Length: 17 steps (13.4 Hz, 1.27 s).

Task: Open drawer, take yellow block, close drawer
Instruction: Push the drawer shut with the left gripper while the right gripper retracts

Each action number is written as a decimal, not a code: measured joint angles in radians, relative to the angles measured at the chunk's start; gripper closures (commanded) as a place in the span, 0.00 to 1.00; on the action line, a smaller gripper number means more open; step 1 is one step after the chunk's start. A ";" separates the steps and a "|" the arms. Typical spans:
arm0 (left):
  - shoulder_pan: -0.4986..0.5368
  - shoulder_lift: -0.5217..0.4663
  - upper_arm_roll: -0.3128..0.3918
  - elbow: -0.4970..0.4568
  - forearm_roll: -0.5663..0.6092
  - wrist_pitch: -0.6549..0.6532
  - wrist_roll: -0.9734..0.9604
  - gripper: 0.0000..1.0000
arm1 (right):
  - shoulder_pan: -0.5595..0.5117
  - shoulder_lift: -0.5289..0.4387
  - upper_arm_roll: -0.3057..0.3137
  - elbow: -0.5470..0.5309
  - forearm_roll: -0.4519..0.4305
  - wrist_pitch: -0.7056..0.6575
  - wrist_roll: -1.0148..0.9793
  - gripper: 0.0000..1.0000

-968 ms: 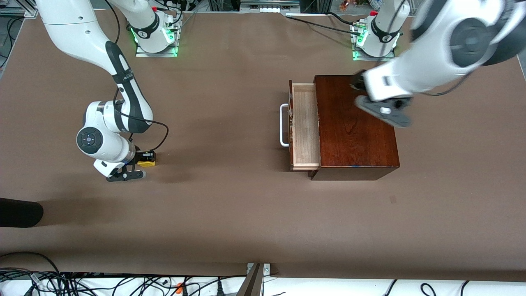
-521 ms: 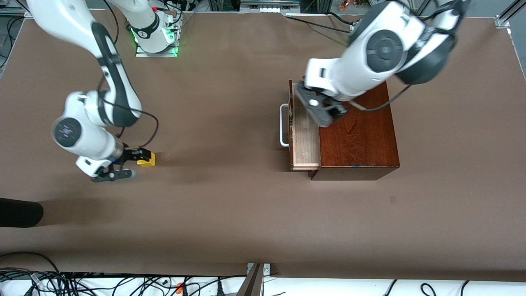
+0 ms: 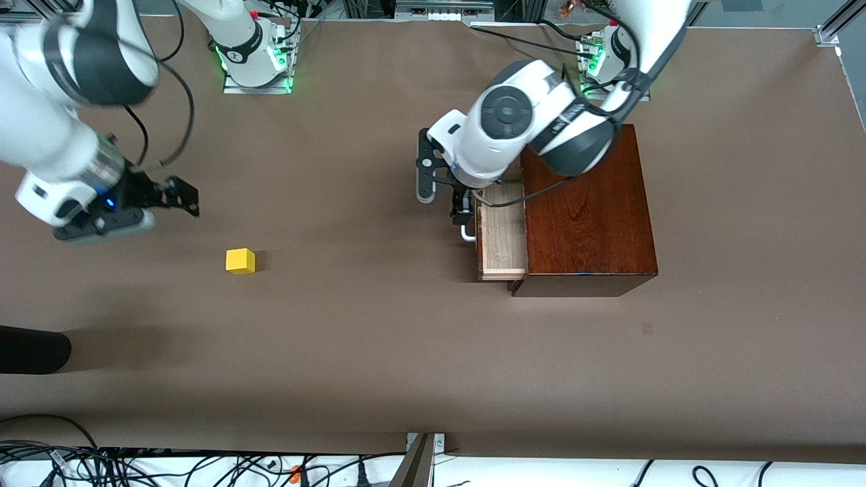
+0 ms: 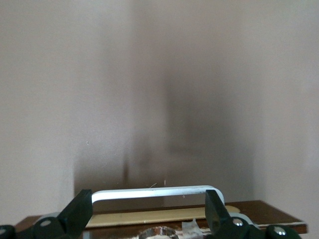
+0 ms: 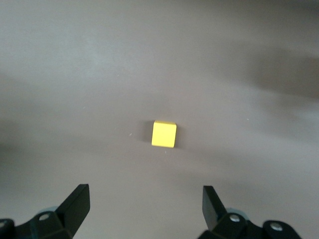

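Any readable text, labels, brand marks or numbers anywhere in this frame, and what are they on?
None can be read.
The yellow block has plain faces, no print.
The drawer and its handle carry no label.
The left claw, by the handle, and the right claw, over the table, show no legible marking.

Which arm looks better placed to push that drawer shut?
Left. Its claw hangs open right at the white handle of the open drawer. The right claw is open over bare table near the yellow block.
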 measured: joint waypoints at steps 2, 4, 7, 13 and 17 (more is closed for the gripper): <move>-0.035 0.034 0.000 -0.006 0.031 0.006 0.001 0.00 | 0.001 -0.016 0.010 0.089 -0.001 -0.108 0.000 0.00; -0.041 0.056 0.000 -0.030 0.036 0.030 0.007 0.00 | 0.000 -0.014 0.008 0.151 -0.001 -0.182 0.000 0.00; -0.034 0.064 0.005 -0.061 0.069 0.054 0.017 0.00 | -0.002 -0.010 -0.008 0.206 -0.001 -0.252 0.000 0.00; -0.031 0.085 0.006 -0.113 0.108 0.131 0.018 0.00 | -0.003 -0.003 -0.019 0.236 0.002 -0.275 0.000 0.00; -0.021 0.087 0.005 -0.116 0.108 0.132 0.021 0.00 | -0.004 0.002 -0.020 0.245 0.002 -0.276 0.000 0.00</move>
